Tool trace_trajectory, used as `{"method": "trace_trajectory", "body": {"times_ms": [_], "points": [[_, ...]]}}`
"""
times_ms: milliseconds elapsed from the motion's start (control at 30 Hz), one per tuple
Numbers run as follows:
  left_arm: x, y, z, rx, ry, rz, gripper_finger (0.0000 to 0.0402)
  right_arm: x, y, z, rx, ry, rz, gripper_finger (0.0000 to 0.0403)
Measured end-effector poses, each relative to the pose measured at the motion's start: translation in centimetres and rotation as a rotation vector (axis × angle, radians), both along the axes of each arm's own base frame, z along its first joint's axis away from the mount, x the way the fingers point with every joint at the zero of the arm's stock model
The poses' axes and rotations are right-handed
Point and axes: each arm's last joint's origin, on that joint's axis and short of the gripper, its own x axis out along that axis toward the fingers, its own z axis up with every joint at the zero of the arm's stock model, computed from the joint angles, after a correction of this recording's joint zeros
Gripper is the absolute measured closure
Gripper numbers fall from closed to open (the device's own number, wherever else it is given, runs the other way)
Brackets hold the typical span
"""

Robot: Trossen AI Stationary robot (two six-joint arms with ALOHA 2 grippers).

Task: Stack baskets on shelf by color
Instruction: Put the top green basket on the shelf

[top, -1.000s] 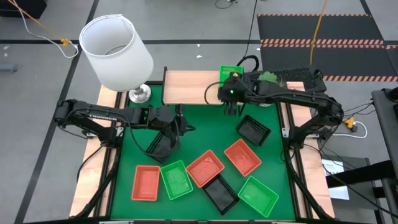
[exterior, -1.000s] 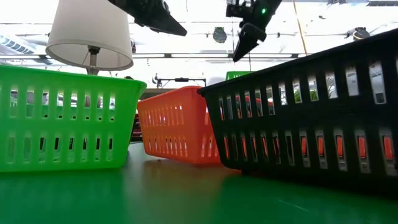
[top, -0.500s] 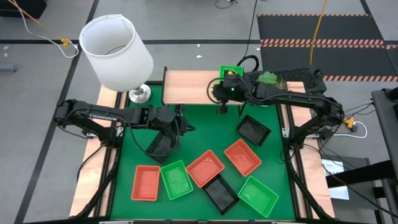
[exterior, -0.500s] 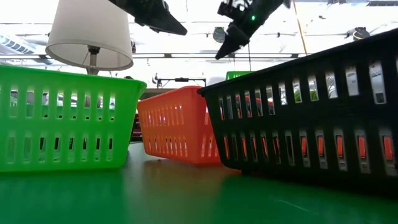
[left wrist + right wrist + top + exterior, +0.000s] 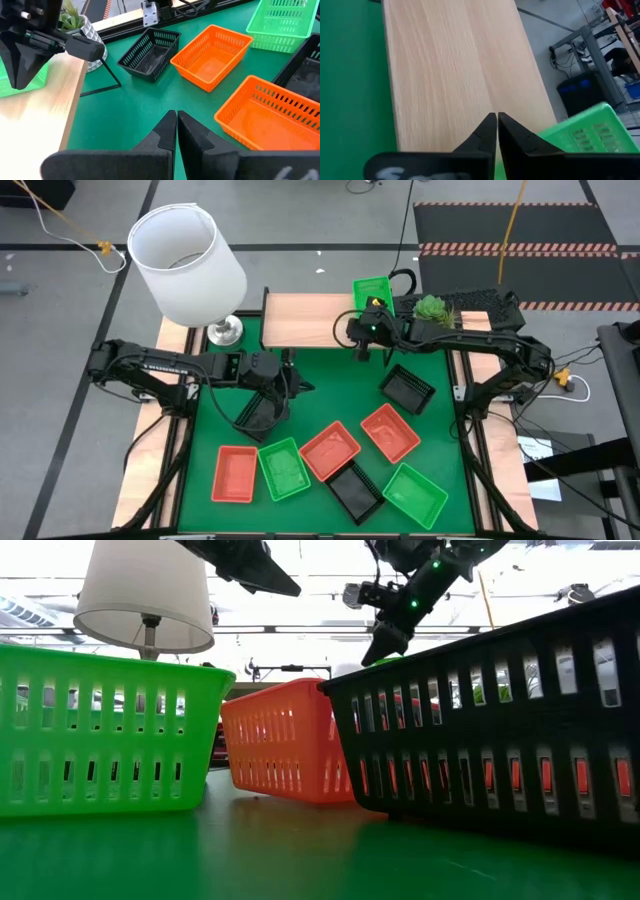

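Baskets (image 5: pixel 404 390) unlabelled; left gripper (image 5: pixel 177 131) and right gripper (image 5: pixel 497 131) closed, empty.

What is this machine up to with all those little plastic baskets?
It is sorting baskets onto the wooden shelf. One green basket sits at the shelf's right end, and the right gripper, shut and empty, hovers beside it. The left gripper waits shut over the mat. Other baskets, like the orange one, lie scattered on the table.

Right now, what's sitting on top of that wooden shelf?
One green basket at the shelf's right end; the right claw covers its near edge. The rest is bare wood.
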Motion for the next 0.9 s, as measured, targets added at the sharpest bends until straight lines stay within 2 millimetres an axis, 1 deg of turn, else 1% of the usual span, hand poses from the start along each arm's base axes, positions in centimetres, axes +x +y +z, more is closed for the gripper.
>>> {"method": "trace_trajectory", "body": {"times_ms": [100, 200, 300, 400, 467, 567, 667, 767, 900], "points": [[0.0, 0.0, 0.0, 0.000, 0.001, 0.000, 0.0382, 0.2, 0.3, 0.1, -0.005, -0.009, 0.011, 0.0397], [0.0, 0.0, 0.0, 0.001, 0.001, 0.000, 0.0382, 0.2, 0.8, 0.6, -0.019, -0.025, 0.032, 0.0400], [0.0, 0.0, 0.0, 0.002, 0.005, -0.001, 0.0382, -0.2, 1.4, 1.8, -0.070, -0.060, 0.003, 0.0400], [0.0, 0.0, 0.0, 0.004, 0.005, -0.002, 0.0382, -1.2, 1.7, 3.0, -0.136, -0.059, -0.023, 0.0388], [0.0, 0.0, 0.0, 0.014, 0.006, -0.007, 0.0382, -2.0, 1.5, 3.7, -0.159, -0.047, -0.030, 0.0371], [0.0, 0.0, 0.0, 0.024, 0.006, -0.013, 0.0382, -3.4, 0.5, 4.3, -0.156, -0.031, -0.049, 0.0334], [0.0, 0.0, 0.0, 0.025, 0.006, -0.013, 0.0382, -4.7, -0.9, 4.2, -0.065, -0.019, -0.021, 0.0289], [0.0, 0.0, 0.0, 0.026, 0.006, -0.013, 0.0382, -5.6, -2.1, 3.8, 0.031, -0.023, -0.003, 0.0247], [0.0, 0.0, 0.0, 0.025, 0.003, -0.013, 0.0382, -6.1, -2.8, 3.7, 0.079, -0.041, 0.016, 0.0210]]}}
